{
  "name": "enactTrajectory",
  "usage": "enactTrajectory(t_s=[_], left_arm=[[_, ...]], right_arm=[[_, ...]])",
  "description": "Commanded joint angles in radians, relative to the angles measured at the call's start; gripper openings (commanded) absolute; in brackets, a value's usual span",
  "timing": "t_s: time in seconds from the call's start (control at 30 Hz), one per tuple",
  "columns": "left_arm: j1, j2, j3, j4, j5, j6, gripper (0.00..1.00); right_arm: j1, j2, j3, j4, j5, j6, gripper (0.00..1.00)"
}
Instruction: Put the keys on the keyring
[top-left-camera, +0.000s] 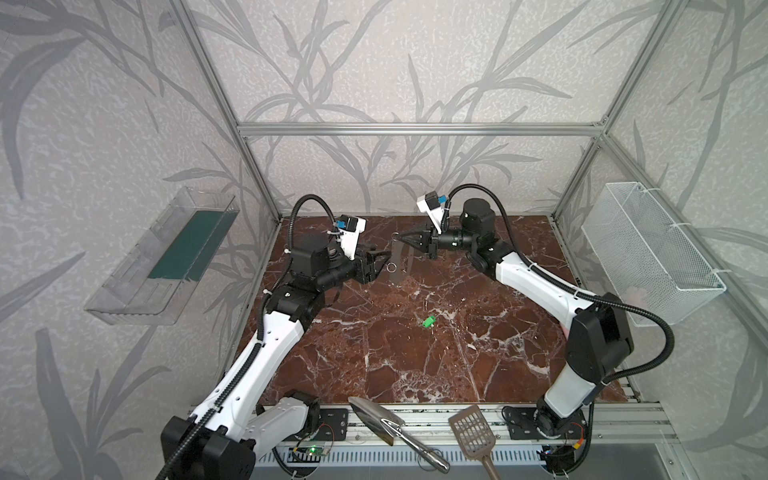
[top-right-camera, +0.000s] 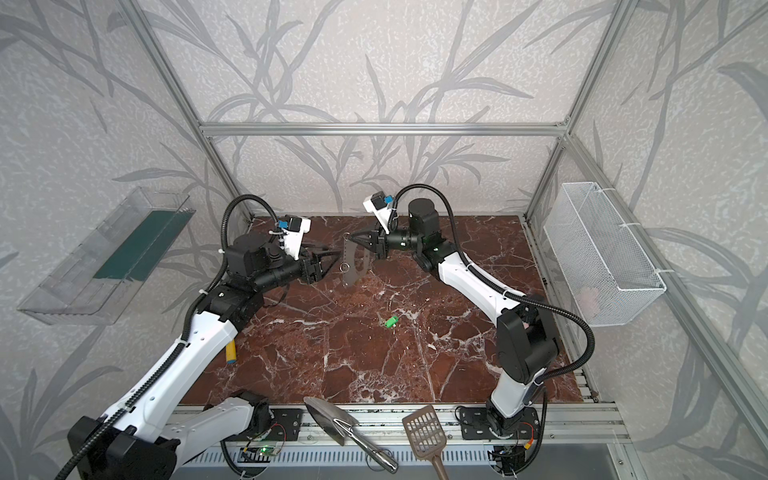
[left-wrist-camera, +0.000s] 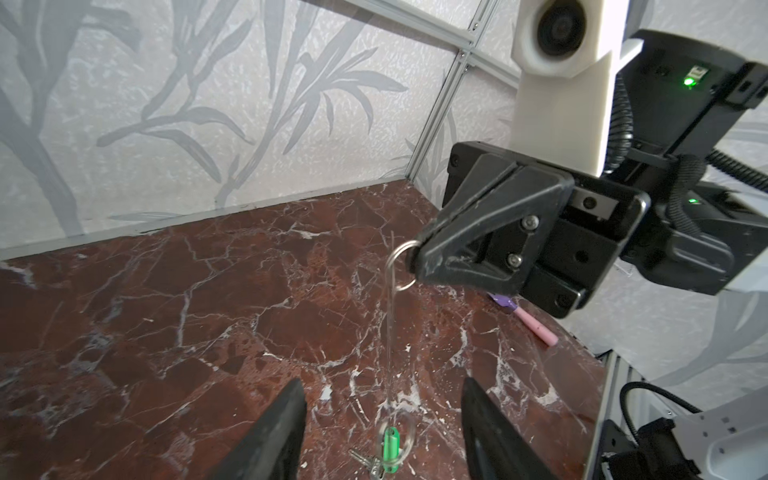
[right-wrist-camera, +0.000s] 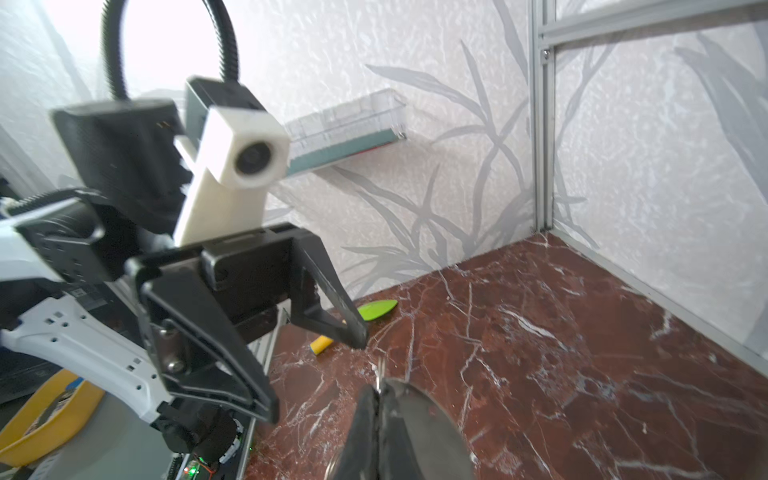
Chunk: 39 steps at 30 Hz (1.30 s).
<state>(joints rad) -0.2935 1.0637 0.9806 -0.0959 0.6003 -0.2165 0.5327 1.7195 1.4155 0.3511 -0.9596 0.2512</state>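
– how do your jaws stand?
– my right gripper (left-wrist-camera: 415, 258) is pinched tight on the keyring (left-wrist-camera: 400, 266), with a clear tag (top-left-camera: 401, 262) hanging below it. my left gripper (left-wrist-camera: 382, 380) faces it, fingers apart, gripping nothing.
– and the key?
– the key (top-left-camera: 428, 322) lies on the marble table (top-left-camera: 415, 365), well apart from both.

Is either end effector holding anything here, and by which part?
The right end effector pinches the keyring by its upper metal ring; its clear tag hangs below. The left end effector holds nothing, jaws apart.
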Motion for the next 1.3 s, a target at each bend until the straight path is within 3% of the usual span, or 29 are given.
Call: enactTrajectory(t_s=[0.0,0.37,0.77,1.27], left_arm=[[-0.002,-0.049,-0.041,0.115,0.029,0.018,0.59],[-0.002,-0.067,-0.075,0.251,0.088,-0.014,0.56],[-0.003,-0.029,-0.096,0.472,0.204,-0.127,0.43],[-0.006,0.035,-0.089,0.555,0.239,-0.182,0.36]], right_arm=[[-0.016,-0.027,-0.009,0.197,-0.151,0.104,0.00],[-0.021,-0.005,0.005,0.313,-0.288,0.189,0.00],[-0.021,0.100,0.026,0.700,-0.370,0.530,0.00],[-0.020,0.112,0.030,0.753,-0.378,0.579,0.00]])
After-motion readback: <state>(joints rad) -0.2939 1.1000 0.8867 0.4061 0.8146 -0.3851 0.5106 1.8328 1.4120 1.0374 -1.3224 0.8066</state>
